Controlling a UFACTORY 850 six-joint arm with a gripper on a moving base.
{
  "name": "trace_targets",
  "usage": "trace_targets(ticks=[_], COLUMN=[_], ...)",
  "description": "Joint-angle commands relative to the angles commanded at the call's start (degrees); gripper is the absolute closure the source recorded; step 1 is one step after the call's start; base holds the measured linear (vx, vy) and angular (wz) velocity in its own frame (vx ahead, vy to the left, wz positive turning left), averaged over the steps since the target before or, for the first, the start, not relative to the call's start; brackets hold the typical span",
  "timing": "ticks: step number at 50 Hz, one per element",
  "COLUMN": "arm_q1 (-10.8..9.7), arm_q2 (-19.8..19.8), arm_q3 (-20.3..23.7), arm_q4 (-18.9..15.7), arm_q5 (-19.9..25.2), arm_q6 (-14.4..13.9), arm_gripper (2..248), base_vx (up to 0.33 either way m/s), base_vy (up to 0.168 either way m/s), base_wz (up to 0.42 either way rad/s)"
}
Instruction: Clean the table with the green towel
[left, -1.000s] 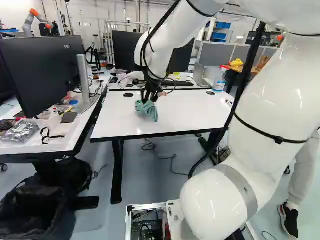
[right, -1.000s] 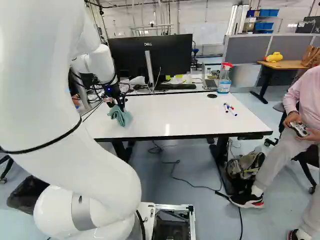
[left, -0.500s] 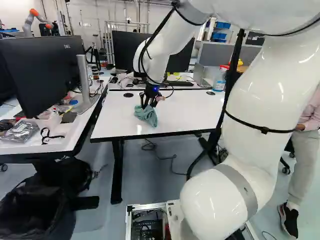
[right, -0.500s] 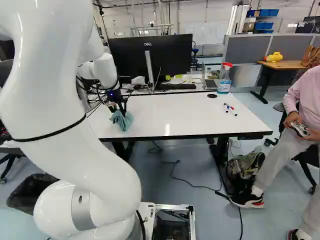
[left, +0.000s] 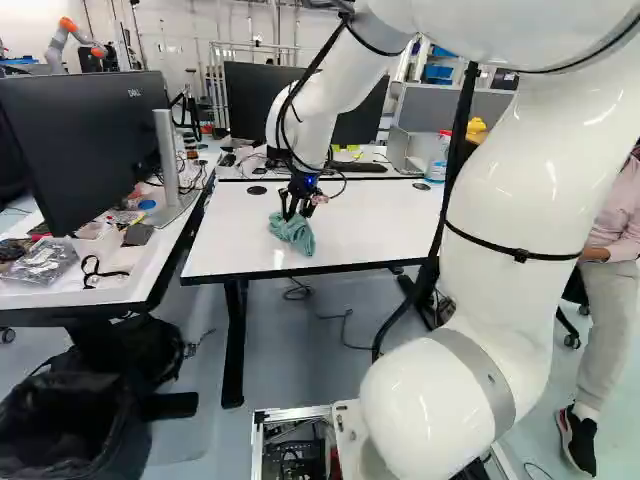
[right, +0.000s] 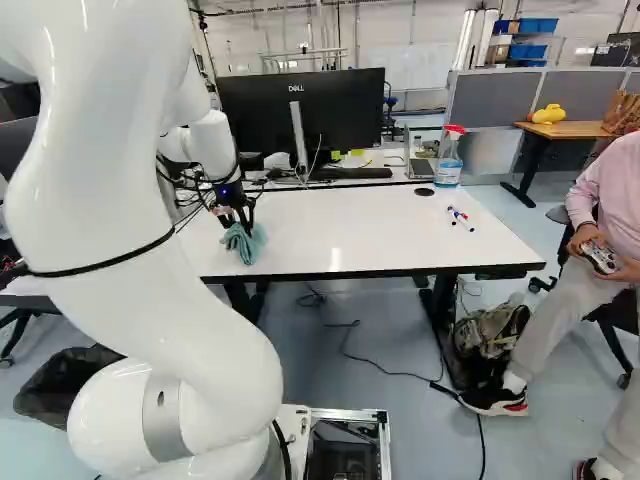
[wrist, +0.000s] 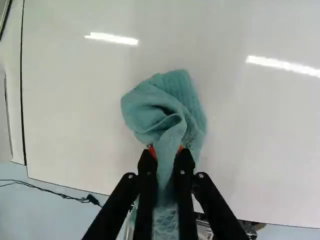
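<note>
Far left of the white worktop (left: 240, 255), on the floor and nearer the base, is a dark lined bin (left: 132, 445). Alongside that worktop's left edge runs a side table (left: 60, 292), bearing a monitor (left: 85, 140), a silvery bag (left: 42, 262) and a black strap (left: 98, 271). Another robot (left: 72, 36), white and orange, stands well beyond, to the white worktop's rear left.

On the left part of the white worktop lies the green towel (wrist: 150, 112), crumpled. Above it the black gripper (left: 292, 210) points down, its jaws closed up on a fold of the cloth. They stand a little apart by the cloth's thickness, with an orange pad (wrist: 152, 151) on each side; most of the towel bunches ahead of them, and some runs back between them.

Behind the white worktop are a second monitor (right: 300, 115) and a dark keyboard (right: 350, 173). A black disc (right: 424, 192) sits near its rear right corner, with a spray bottle (right: 449, 160) upright just beside it. A few pens (right: 460, 218) lie together on its right part. Below its right end a backpack (right: 490, 335) is on the floor. Right of it a person (right: 612, 195) sits with a controller (right: 601, 258) in hand; behind, a wooden table (right: 585, 130) bears a yellow object (right: 549, 114).
</note>
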Motion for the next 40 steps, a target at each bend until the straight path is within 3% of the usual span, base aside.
trace_targets(ticks=[21, 40], arm_q1=[-0.21, -4.23], arm_q2=[0.08, 0.26], arm_q3=[0.09, 0.32], arm_q4=[0.00, 0.00], arm_q5=[-1.87, -1.87], arm_q6=[0.00, 0.00], arm_gripper=[203, 203], base_vx=[0.000, 0.000], base_vy=[0.000, 0.000], base_wz=[0.000, 0.000])
